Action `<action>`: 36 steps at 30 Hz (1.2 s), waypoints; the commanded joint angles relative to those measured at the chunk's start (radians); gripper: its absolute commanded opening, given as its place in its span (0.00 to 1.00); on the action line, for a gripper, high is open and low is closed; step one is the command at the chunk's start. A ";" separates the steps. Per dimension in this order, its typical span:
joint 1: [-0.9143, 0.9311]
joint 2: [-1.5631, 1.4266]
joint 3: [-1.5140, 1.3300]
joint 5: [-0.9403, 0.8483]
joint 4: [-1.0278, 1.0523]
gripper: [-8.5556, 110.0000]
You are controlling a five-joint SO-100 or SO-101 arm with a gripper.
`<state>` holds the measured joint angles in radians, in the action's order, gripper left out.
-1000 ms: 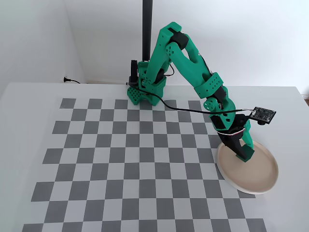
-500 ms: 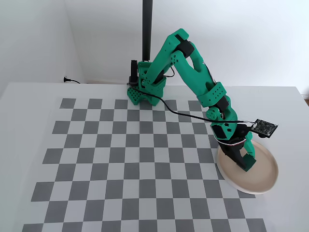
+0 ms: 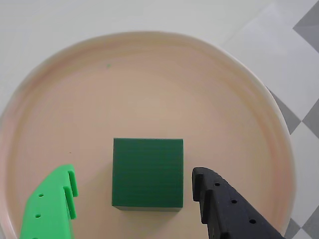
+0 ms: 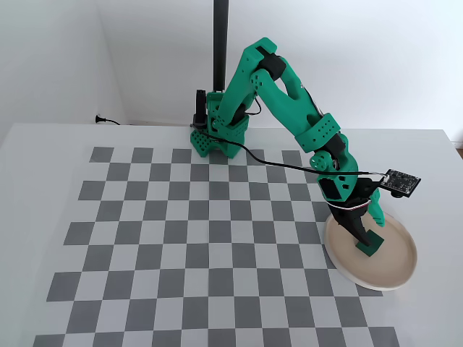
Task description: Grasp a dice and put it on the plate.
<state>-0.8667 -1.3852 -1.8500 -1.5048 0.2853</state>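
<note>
The dark green dice [image 3: 147,172] rests flat on the beige-pink plate [image 3: 149,79], near its middle. My gripper [image 3: 134,186] is open, with the bright green finger [image 3: 50,206] left of the dice and the black finger [image 3: 224,209] right of it; gaps show on both sides, so neither touches it. In the fixed view the plate [image 4: 394,271] lies at the right edge of the checkerboard, the dice [image 4: 368,244] sits on it, and the gripper [image 4: 365,230] hangs just over the dice.
The grey and white checkerboard mat [image 4: 181,238] covers the table left of the plate. The arm's base [image 4: 217,137] stands at the back of the mat beside a black pole [image 4: 220,43]. A small camera board [image 4: 399,182] sticks out above the plate.
</note>
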 commanded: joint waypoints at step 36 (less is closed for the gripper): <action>0.284 -1.407 -0.601 0.201 0.353 0.04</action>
<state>-0.6182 -2.6553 -2.4360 -1.3284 0.6197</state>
